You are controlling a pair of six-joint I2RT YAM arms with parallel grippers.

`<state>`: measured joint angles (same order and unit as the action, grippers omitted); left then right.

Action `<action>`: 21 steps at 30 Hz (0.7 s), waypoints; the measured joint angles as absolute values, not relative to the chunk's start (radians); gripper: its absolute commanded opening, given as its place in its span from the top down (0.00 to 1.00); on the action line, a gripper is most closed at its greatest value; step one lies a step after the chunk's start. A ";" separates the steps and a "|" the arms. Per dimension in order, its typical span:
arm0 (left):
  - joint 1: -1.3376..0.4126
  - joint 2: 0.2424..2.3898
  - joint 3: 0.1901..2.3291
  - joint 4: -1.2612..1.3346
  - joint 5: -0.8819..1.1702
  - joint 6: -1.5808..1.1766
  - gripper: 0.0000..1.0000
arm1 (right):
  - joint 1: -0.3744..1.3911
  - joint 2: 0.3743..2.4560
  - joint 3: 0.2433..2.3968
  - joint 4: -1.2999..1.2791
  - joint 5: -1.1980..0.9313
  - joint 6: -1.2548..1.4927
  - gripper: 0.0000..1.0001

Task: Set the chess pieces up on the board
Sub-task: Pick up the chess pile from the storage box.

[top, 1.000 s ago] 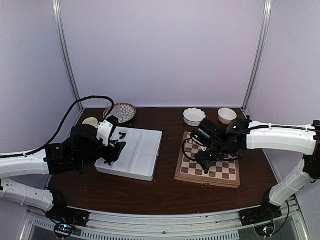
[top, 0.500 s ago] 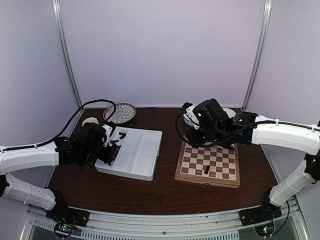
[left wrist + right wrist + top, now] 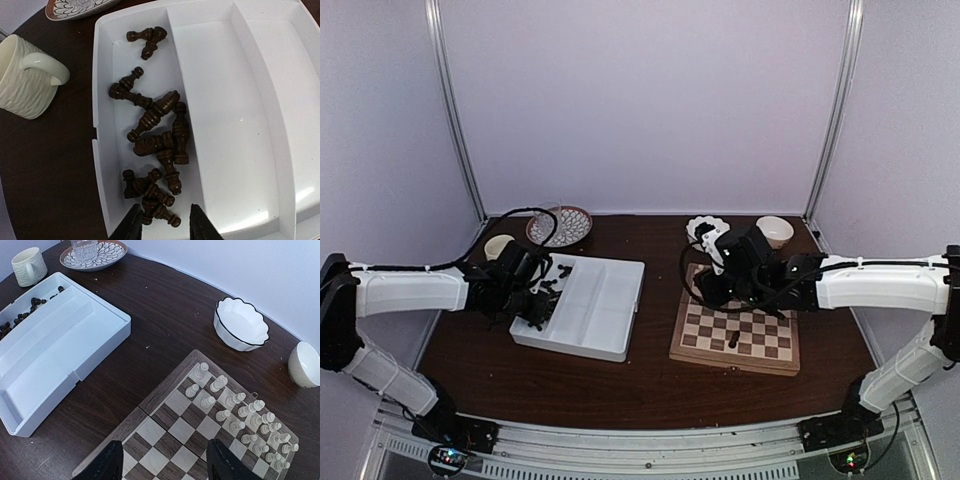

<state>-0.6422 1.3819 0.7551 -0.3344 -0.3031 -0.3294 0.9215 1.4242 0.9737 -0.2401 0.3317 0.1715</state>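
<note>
Several dark brown chess pieces (image 3: 155,145) lie in a heap in the left compartment of the white tray (image 3: 250,100). My left gripper (image 3: 165,231) hovers open and empty just above the near end of that heap; it also shows in the top view (image 3: 534,304). The chessboard (image 3: 161,384) carries cream pieces (image 3: 240,415) in its far rows. One dark piece (image 3: 733,341) stands on the board's near part (image 3: 730,362). My right gripper (image 3: 165,467) is open and empty above the board's left side, and shows in the top view (image 3: 706,290).
A ribbed cream mug (image 3: 25,75) stands left of the tray. A patterned plate (image 3: 92,255) with a glass (image 3: 84,246) on it is behind the tray. A scalloped white bowl (image 3: 240,325) and a cream bowl (image 3: 305,365) stand behind the board.
My right gripper rose away from a dark piece on the board's near part and drew back over the left side. My left gripper dropped lower over the tray's left compartment.
</note>
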 measured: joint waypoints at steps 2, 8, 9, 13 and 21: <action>-0.619 1.408 0.768 -0.331 -0.281 -0.334 0.68 | 0.899 1.421 0.967 -0.213 0.315 0.182 0.42; -0.545 1.560 0.914 -0.361 -0.239 -0.385 0.68 | 0.865 1.410 0.934 -0.163 0.289 0.195 0.42; -0.538 1.589 0.950 -0.372 -0.240 -0.400 0.67 | 0.864 1.410 0.930 -0.158 0.287 0.196 0.42; -0.529 1.664 1.045 -0.397 -0.252 -0.456 0.67 | 0.864 1.406 0.922 -0.145 0.281 0.198 0.43; -0.524 1.808 1.235 -0.552 -0.381 -0.656 0.68 | 0.863 1.382 0.913 -0.133 0.264 0.206 0.43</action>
<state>-0.5240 1.8076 1.2346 -0.5518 -0.3809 -0.6556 0.8631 1.3819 0.9134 -0.1326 0.2638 0.2062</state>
